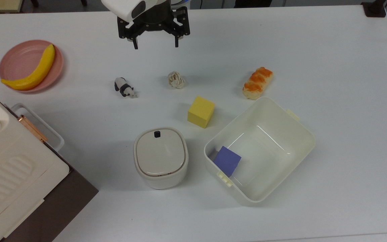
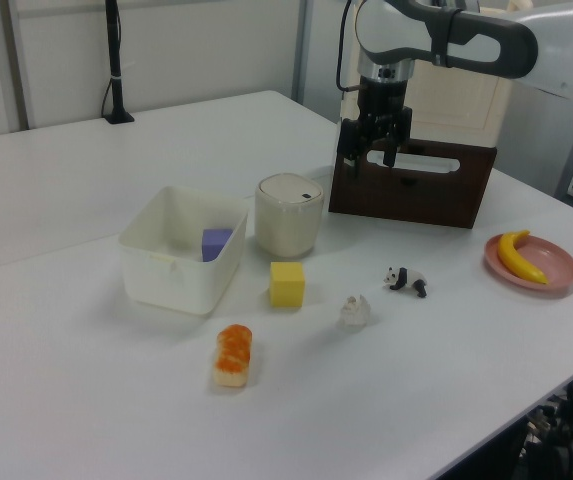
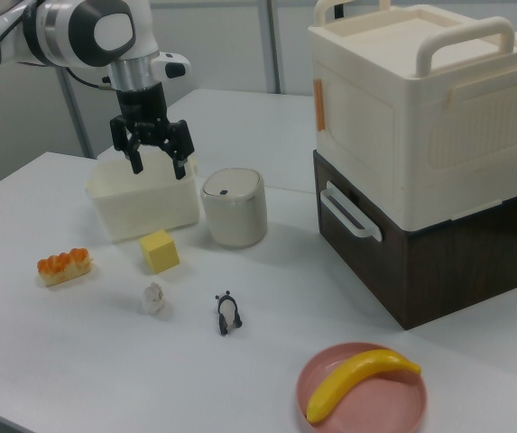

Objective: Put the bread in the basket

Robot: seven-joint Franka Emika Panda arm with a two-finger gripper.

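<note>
The bread is an oblong toy loaf with an orange-brown top, lying on the white table just beyond the basket's far rim in the top view. The basket is a large cream tub with a purple block inside. My gripper hangs open and empty above the table near the top view's upper edge, well to the left of the bread in the top view.
A yellow cube, a beige knotted ball, a toy panda and a cream lidded pot stand between gripper and basket. A pink plate holds a banana. A cream box on a dark crate fills the top view's lower left.
</note>
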